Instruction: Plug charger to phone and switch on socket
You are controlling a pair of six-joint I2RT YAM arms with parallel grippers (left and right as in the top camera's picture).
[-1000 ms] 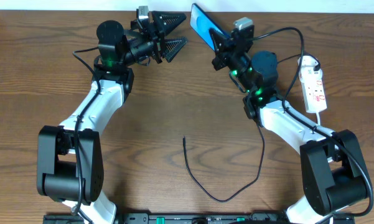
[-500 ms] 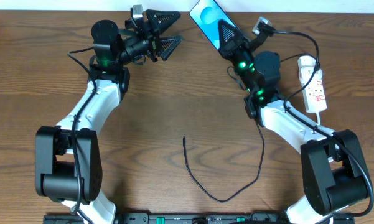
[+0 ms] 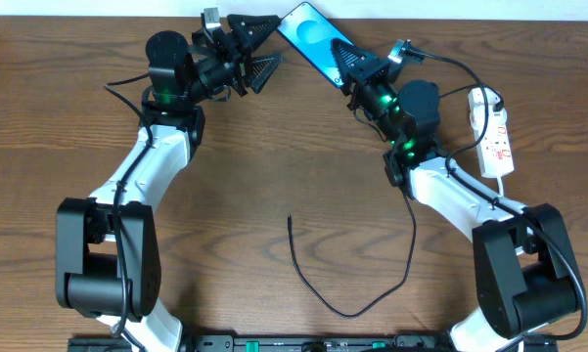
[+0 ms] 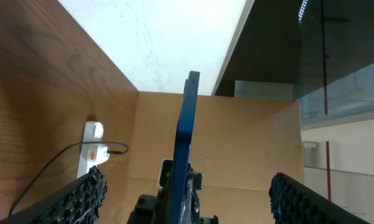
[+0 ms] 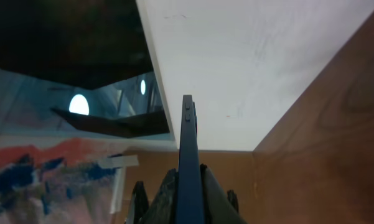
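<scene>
Brown wood table [image 3: 274,147], white wall [image 3: 470,8] at far edge. Phone [image 3: 308,34] is up off the table at back centre, clamped edge-on in R gripper [image 3: 344,61]. L gripper [image 3: 274,41] has its jaws wide apart, empty, just beside phone's free end. Screen bright blue w/ lighter circle. Charger [image 3: 313,284] lies mid-table, well apart.

No legible txt: phone [image 3: 308,37] screen print & socket [image 3: 496,132] red marks too small to read

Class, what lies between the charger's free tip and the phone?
Only bare wooden table separates the charger tip from the phone; the overhead view shows it.
</scene>
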